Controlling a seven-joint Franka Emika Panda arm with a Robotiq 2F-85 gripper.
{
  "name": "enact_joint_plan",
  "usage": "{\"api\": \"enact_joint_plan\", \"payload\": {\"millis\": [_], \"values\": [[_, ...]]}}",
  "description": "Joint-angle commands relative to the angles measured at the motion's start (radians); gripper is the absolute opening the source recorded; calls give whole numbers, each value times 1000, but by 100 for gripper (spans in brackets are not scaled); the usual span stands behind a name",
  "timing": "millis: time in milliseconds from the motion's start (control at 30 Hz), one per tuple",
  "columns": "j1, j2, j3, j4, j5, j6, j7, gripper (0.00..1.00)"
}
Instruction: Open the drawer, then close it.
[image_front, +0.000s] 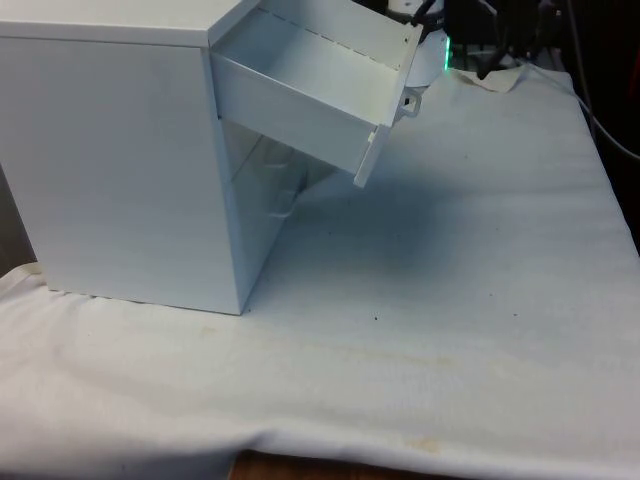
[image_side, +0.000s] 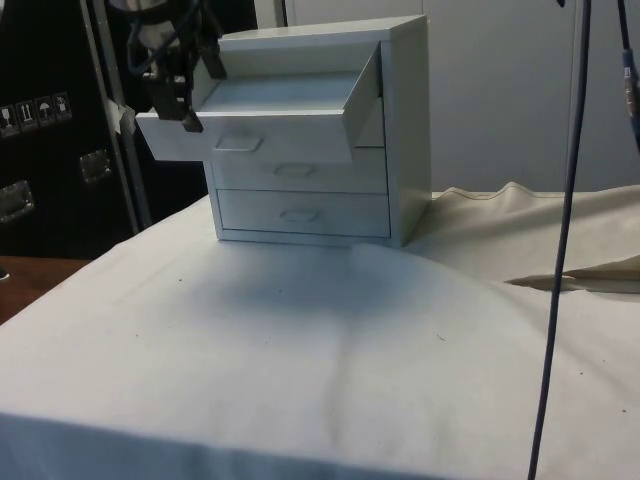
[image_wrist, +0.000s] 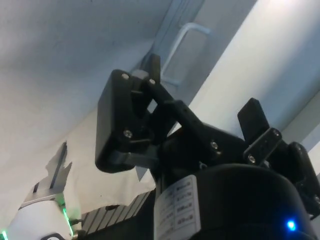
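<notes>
A white chest of four drawers (image_front: 120, 160) (image_side: 405, 120) stands on the cloth. Its top drawer (image_front: 310, 90) (image_side: 270, 110) is pulled far out and has nothing inside. The three lower drawers (image_side: 300, 190) are pushed in. My black gripper (image_side: 188, 110) hangs at the far end of the open drawer's front panel, by its upper edge and off to the side of the handle (image_side: 237, 142). In the wrist view the gripper (image_wrist: 202, 87) is open, its fingers (image_wrist: 152, 67) well apart against the white panel, with the handle (image_wrist: 185, 50) just beyond one finger and not grasped.
A dark cable (image_side: 560, 250) hangs down in front of the side camera. The cloth (image_side: 570, 280) is folded and rumpled beside the chest. More cables (image_front: 600, 120) run along the far edge at the front view's right. Open cloth (image_front: 450, 300) lies before the drawers.
</notes>
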Motion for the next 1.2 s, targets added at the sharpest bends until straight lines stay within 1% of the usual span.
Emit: {"api": "enact_joint_plan", "payload": {"millis": [0, 67, 167, 200, 233, 267, 500, 533, 567, 600, 800, 833, 867, 1067, 1100, 1167], "values": [[4, 6, 5, 1, 6, 1, 9, 100], [5, 11, 12, 4, 5, -1, 18, 100], [-1, 22, 27, 1, 7, 7, 33, 100], [-1, 26, 30, 0, 9, 10, 37, 100], [1, 23, 27, 0, 1, 4, 37, 100], [-1, 29, 31, -1, 11, 13, 39, 100], [-1, 64, 47, -4, 24, 33, 63, 100], [-1, 69, 48, -4, 26, 35, 65, 100], [1, 69, 45, -1, 19, 24, 66, 100], [-2, 75, 49, -6, 28, 39, 68, 100], [-3, 111, 51, -11, 41, 59, 75, 100], [1, 111, 48, -5, 34, 47, 76, 100], [-3, 114, 50, -10, 42, 59, 74, 100], [-2, 121, 50, -7, 42, 55, 74, 100], [-2, 121, 49, -7, 42, 55, 74, 99], [-2, 121, 49, -6, 41, 55, 74, 90]]}}
